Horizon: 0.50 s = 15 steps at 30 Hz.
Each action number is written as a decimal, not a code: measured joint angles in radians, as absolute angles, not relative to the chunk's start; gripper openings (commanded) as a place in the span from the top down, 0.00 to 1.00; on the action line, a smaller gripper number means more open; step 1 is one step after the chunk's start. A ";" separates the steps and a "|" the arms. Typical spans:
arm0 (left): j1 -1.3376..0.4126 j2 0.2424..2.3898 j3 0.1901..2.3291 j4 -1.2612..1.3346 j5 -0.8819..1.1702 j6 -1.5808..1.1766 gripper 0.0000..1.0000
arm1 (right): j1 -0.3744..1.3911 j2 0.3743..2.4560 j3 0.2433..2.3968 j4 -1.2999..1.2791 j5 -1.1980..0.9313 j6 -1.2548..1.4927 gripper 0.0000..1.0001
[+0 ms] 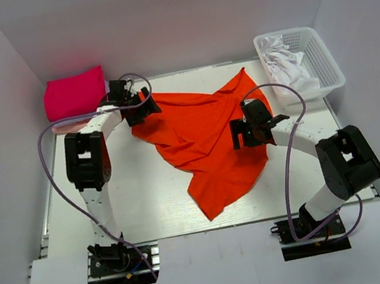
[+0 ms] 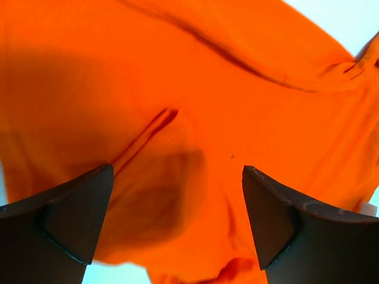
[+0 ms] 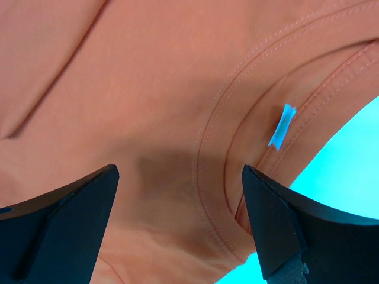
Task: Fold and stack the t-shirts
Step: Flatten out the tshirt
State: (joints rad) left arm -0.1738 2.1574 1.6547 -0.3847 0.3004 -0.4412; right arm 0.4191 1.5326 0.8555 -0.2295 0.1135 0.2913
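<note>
Mid-table, loose and crumpled: orange-red t-shirt (image 1: 204, 139), reaching from 11 o'clock down to a point near 6 o'clock on the table (image 1: 150, 208). Not folded yet.

Handling, judged: soft, light, limp knit. No stiffness, so likely to sag and bunch if lifted at one point. Little slip on the pads, nothing fragile. Best taken at two spread points along one edge, shoulders or hem corners, to pull flat. Collar seam with small blue tag (image 3: 283, 125) visible under the right wrist, a sturdy double-stitched spot for a pinch.

Left gripper (image 2: 177, 177): jaws spread wide, nothing pinched, hovering over the shirt's 10 o'clock edge. Right gripper (image 3: 177, 177): jaws spread too, empty, over the neckline at the shirt's 3 o'clock side.

At 10 o'clock, far corner: magenta-pink t-shirt (image 1: 75, 94), folded into a block, a paler layer peeking out beneath, hard to tell what.

At 2 o'clock: white mesh basket (image 1: 327, 62), holding rumpled white cloth (image 1: 286, 59), piled toward its left half.
</note>
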 measured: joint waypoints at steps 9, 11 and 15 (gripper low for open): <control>-0.146 2.073 1.610 -0.446 0.180 -0.383 0.00 | 0.417 1.544 0.899 -0.246 0.129 0.270 0.10; -0.131 2.073 1.621 -0.469 0.176 -0.371 0.00 | 0.415 1.555 0.960 -0.280 0.128 0.261 0.10; -0.077 2.074 1.675 -0.525 0.219 -0.312 0.00 | 0.410 1.574 1.118 -0.356 0.105 0.242 0.10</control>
